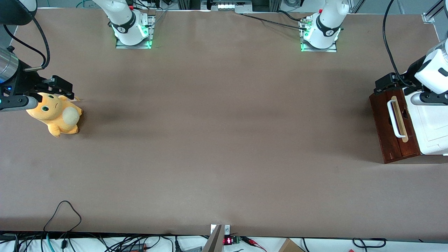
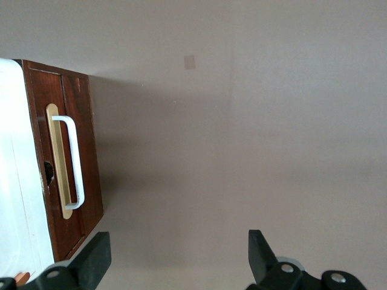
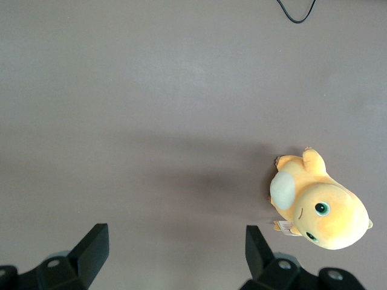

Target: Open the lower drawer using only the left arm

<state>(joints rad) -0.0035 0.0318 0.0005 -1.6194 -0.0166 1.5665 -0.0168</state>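
The lower drawer (image 1: 394, 130) is a dark red-brown front with a pale wood strip and a white loop handle (image 1: 393, 119), at the working arm's end of the table under a white box-like top (image 1: 432, 129). The left wrist view shows the same drawer front (image 2: 68, 151) and handle (image 2: 74, 162). My left gripper (image 1: 385, 85) hangs above the end of the drawer front that is farther from the front camera, not touching the handle. The gripper (image 2: 178, 251) is open, with only bare table between its fingers.
A yellow plush toy (image 1: 56, 117) lies toward the parked arm's end of the table and shows in the right wrist view (image 3: 320, 208). Two arm bases (image 1: 131, 29) (image 1: 322, 31) stand along the table's edge farthest from the front camera. A black cable (image 1: 63, 213) loops at the near edge.
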